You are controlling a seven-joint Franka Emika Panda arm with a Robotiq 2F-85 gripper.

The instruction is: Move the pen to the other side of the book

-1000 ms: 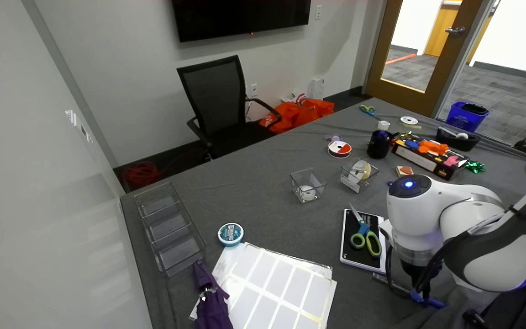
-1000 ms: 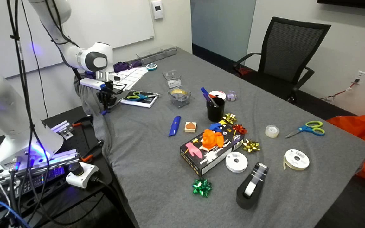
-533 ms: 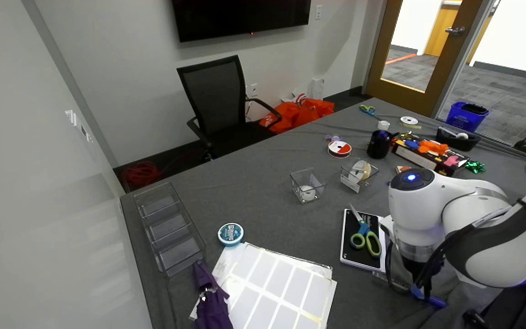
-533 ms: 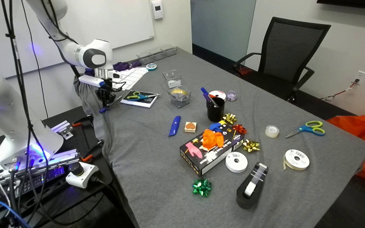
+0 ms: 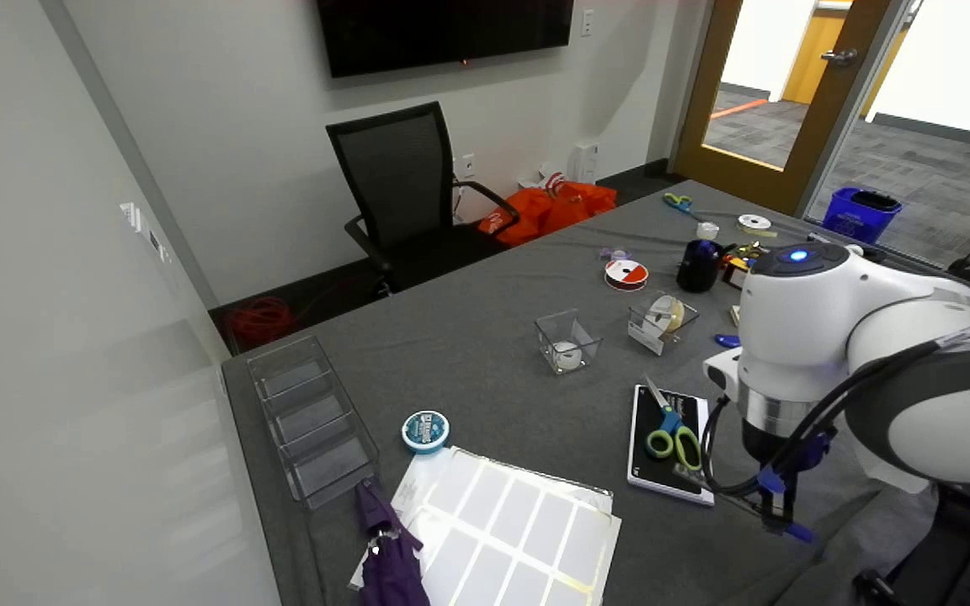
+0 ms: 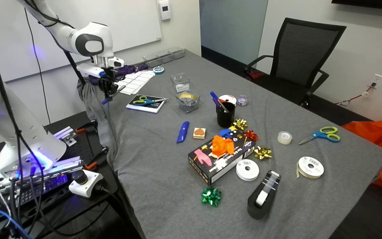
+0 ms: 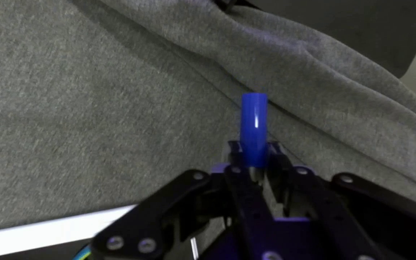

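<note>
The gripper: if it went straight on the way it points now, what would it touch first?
Probably the gray tablecloth beside the book: the gripper points down at it, though the pen it holds may touch down first. The gap is hard to judge.

Pen: bright blue one end, greyish other
Tool: mostly black
Book: black cover, white edges
Scissors near tool: blue-and-green handles
Sheet: white, gridded
Counter: grey

The grey cloth lies free between the white gridded sheet and the transparent boxes. Scissors obstruct the book (their tip overhangs its edge); whether the pen hangs over or beside it, I can't tell.
</note>
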